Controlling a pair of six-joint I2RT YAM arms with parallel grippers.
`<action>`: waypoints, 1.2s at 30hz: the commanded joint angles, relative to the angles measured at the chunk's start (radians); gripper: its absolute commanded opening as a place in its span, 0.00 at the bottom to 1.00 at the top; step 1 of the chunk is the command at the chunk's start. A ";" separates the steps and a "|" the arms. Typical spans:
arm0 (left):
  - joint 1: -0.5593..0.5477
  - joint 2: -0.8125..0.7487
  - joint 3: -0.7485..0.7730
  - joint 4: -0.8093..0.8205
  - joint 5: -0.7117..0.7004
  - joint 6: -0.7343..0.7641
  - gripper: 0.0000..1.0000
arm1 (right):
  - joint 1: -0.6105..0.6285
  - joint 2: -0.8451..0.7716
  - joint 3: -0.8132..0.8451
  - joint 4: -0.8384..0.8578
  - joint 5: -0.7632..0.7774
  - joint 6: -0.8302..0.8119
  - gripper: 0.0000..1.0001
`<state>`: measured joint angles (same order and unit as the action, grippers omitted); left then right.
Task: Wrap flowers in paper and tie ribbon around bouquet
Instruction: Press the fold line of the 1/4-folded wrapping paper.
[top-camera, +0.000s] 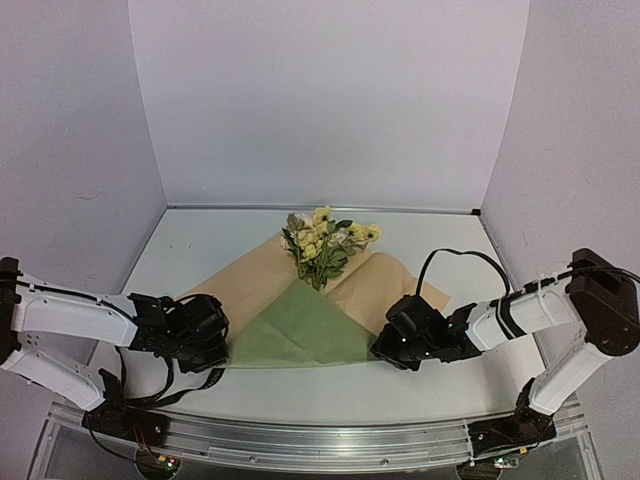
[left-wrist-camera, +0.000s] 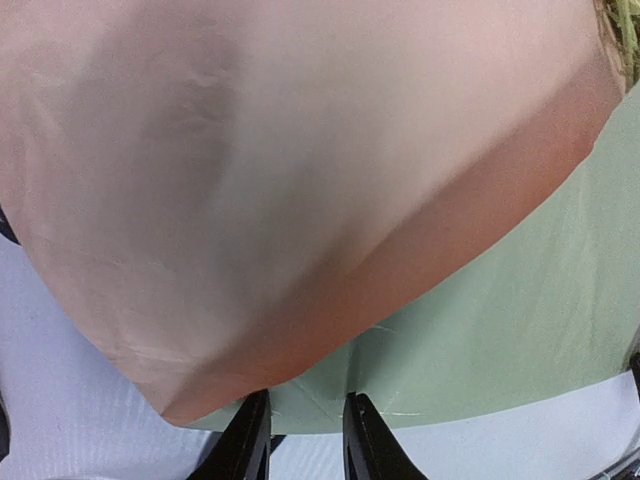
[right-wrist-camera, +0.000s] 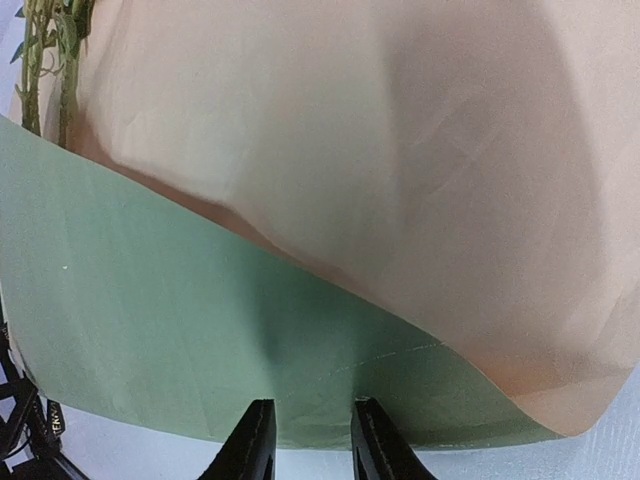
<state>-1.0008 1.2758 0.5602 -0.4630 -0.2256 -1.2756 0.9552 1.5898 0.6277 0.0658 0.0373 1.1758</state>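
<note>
The flowers (top-camera: 322, 240), pale yellow with green leaves, lie at the far end of the paper (top-camera: 300, 330). Its near side is folded up over the stems, leaving an olive-green triangle at the near edge, but the bouquet is not yet wrapped into a cone. My left gripper (top-camera: 222, 345) sits at the paper's near left corner. In the left wrist view its jaws (left-wrist-camera: 305, 400) stand apart, with the green edge across the tips. My right gripper (top-camera: 380, 348) is at the near right corner, jaws (right-wrist-camera: 312, 405) likewise apart at the green edge. Stems (right-wrist-camera: 45, 60) show at the top left of the right wrist view. The ribbon is out of view.
White walls close the table (top-camera: 200, 250) in at the back and on both sides. Black cables (top-camera: 455, 255) loop from each arm. A metal rail (top-camera: 320, 440) with both arm bases runs along the near edge.
</note>
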 joint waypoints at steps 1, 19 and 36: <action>-0.036 0.041 0.047 0.065 -0.007 -0.029 0.27 | -0.008 0.019 -0.034 -0.126 0.004 0.007 0.29; -0.045 0.031 -0.056 0.066 -0.039 -0.109 0.22 | -0.008 -0.027 -0.010 -0.135 -0.026 -0.028 0.37; -0.045 0.276 0.428 0.134 0.076 0.437 0.26 | -0.009 -0.324 -0.130 -0.305 0.059 -0.053 0.56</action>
<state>-1.0462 1.4670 0.9085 -0.3939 -0.2297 -1.0101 0.9512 1.2750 0.5567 -0.2556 0.0410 1.1188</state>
